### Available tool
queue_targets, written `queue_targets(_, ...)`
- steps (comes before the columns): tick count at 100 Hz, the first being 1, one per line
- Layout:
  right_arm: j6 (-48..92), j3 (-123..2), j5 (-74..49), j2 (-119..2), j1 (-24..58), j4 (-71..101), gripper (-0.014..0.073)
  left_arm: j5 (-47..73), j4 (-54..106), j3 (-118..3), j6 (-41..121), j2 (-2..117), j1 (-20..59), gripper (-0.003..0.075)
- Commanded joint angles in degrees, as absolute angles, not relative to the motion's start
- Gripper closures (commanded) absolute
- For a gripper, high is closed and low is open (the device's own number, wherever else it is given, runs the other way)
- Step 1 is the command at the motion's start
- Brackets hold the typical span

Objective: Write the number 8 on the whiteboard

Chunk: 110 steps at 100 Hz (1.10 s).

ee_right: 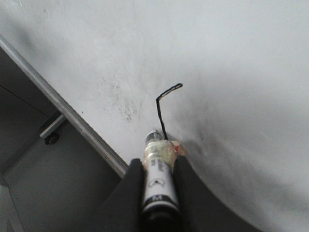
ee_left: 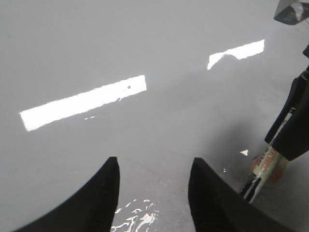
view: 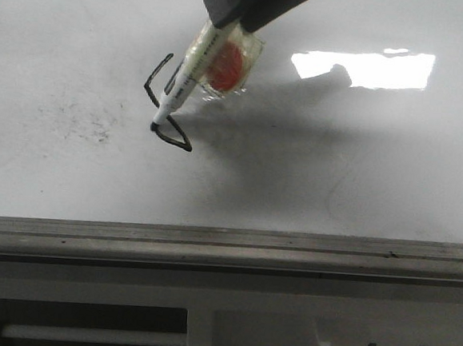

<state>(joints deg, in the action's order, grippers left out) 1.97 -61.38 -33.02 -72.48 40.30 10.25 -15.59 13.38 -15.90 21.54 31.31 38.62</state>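
Right pincer (ee_right: pixel 157 193) clamped on marker (view: pixel 190 72), tip touching number 8 (view: pixel 169 104) on whiteboard (view: pixel 360 175), left pincer (ee_left: pixel 153 193) parted.

A lab-like robot workstation: whiteboard (view: pixel 360 175) with metal edge rail (view: pixel 225 249).

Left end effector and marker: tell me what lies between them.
Only bare whiteboard, seen in the left wrist view: the open left end effector hovers beside the marker, with nothing between.
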Motion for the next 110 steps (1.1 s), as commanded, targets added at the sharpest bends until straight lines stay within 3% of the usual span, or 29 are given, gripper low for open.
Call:
queue_targets(1,2.3,-63.9,-27.1,-71.2,39.1,7.7,0.0646,-19.6,13.7,-17.7,21.5,31.5,38.5,0.0405)
queue_targets(32,2.1,-64.7,-25.0,-70.0,36.9,6.8,0.0646,-19.6,13.7,-17.7,21.5,31.5,38.5,0.0405)
queue_targets(85,2.1,-64.6,-29.0,-66.7,46.0,6.8,0.0646,-15.8,6.3,-17.7,21.5,33.8,38.7,0.0405)
queue_targets(110,2.1,-63.4,-30.0,-69.0,50.5,6.8,0.0646,-17.4,3.6,-17.7,21.5,43.4,49.1,0.0405)
